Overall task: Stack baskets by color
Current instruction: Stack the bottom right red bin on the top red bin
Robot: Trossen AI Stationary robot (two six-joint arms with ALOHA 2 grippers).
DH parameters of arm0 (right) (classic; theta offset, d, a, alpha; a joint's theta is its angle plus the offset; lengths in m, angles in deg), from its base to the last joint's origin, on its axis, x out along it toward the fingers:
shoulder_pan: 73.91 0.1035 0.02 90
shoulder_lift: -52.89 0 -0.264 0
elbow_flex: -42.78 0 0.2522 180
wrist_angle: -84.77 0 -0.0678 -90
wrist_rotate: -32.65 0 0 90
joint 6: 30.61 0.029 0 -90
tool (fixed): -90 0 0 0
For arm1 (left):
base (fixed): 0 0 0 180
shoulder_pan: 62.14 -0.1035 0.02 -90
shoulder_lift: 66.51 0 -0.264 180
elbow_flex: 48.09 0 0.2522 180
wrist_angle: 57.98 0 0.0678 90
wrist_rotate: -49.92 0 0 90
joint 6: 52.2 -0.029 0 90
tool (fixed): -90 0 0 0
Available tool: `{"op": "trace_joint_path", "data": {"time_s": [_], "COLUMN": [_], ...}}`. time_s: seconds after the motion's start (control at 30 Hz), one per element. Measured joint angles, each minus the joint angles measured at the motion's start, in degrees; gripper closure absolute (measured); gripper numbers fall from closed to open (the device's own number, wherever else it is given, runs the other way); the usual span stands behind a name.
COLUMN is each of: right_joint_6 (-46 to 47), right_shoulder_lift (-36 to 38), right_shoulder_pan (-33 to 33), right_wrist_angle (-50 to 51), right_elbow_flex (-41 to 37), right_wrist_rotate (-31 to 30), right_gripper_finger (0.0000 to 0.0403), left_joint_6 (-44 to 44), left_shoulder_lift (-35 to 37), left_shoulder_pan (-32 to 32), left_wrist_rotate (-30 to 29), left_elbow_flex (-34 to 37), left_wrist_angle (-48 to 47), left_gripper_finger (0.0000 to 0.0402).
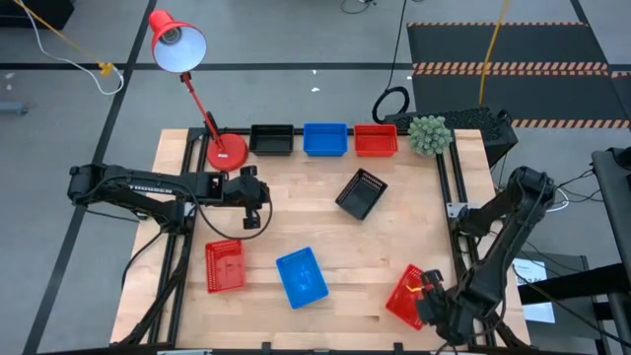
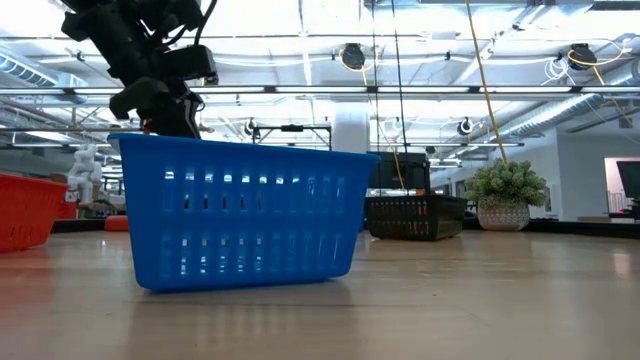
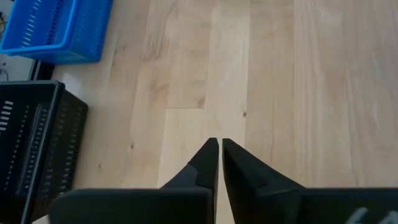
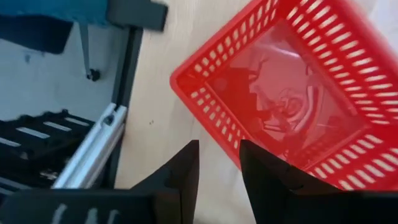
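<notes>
Three baskets stand in a row at the table's far edge: black, blue, red. Loose on the table are a black basket, a red one, a blue one and, at the near right, another red basket. My right gripper is open, pointing steeply down at a corner of that red basket. My left gripper is shut above bare wood left of centre, holding nothing. My right gripper has one finger in front of the red basket's mesh wall near a corner. The other finger is over the bare table. I cannot tell whether the finger touches the wall.
A red desk lamp's base stands at the far left, and a small potted plant at the far right. The table's metal frame rail runs close beside my right gripper. Bare wood lies in the table's middle.
</notes>
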Motion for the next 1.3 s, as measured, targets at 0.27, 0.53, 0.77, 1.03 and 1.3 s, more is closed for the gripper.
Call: {"op": "trace_joint_path", "data": {"time_s": [0.27,0.53,0.77,1.03,1.3], "right_joint_6": [-2.62,-9.56,-13.74,-15.56,-18.51], "right_shoulder_lift": [-1.04,-1.03,-0.96,0.30,3.49], "right_shoulder_pan": [1.03,0.92,0.47,-3.53,-12.62], "right_wrist_angle": [-5.31,-5.71,-5.65,-4.92,2.24], "right_elbow_flex": [-4.95,-8.16,-8.47,-7.96,-1.17], "right_wrist_rotate": [-0.14,-0.31,-0.41,-4.78,-8.26], "right_gripper_finger": [0.0291,0.0324,0.0393,0.0389,0.0395], "left_joint_6": [-0.01,-0.01,0.19,0.39,1.43], "left_shoulder_lift": [0.00,0.00,0.00,-0.02,-0.02], "left_shoulder_pan": [0.00,0.00,-0.02,-0.02,-0.02], "left_wrist_rotate": [0.00,0.00,0.00,0.00,0.00], "left_elbow_flex": [0.00,0.00,0.00,0.00,0.00], "left_wrist_angle": [0.23,0.24,0.24,0.24,0.24], "left_gripper_finger": [0.0374,0.0373,0.0373,0.0373,0.0373]}}
